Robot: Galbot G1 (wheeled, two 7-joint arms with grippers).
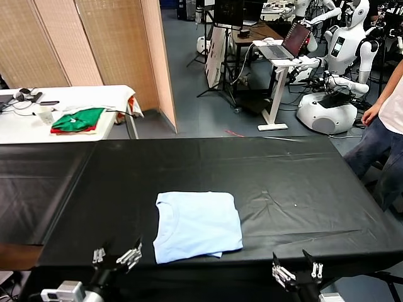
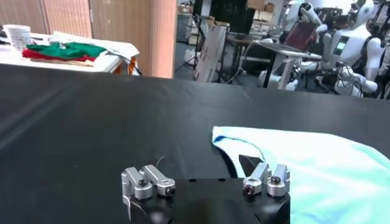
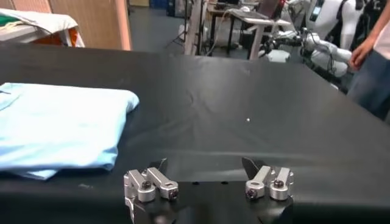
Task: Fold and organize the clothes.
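Green-and-red folded garments [image 1: 79,120] lie on a white side table [image 1: 25,129]; an open laptop [image 1: 286,43] sits on a stand beyond the black table [image 1: 283,182].

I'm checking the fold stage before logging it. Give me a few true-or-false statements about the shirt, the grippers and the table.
1. The light-blue T-shirt lies folded on the black table. True.
2. The left gripper is shut on the shirt. False: it is open, at the near table edge, holding nothing.
3. The right gripper is open, off the shirt. True.
4. The green-and-red garments lie on the black table. False: they sit on the white table behind it.
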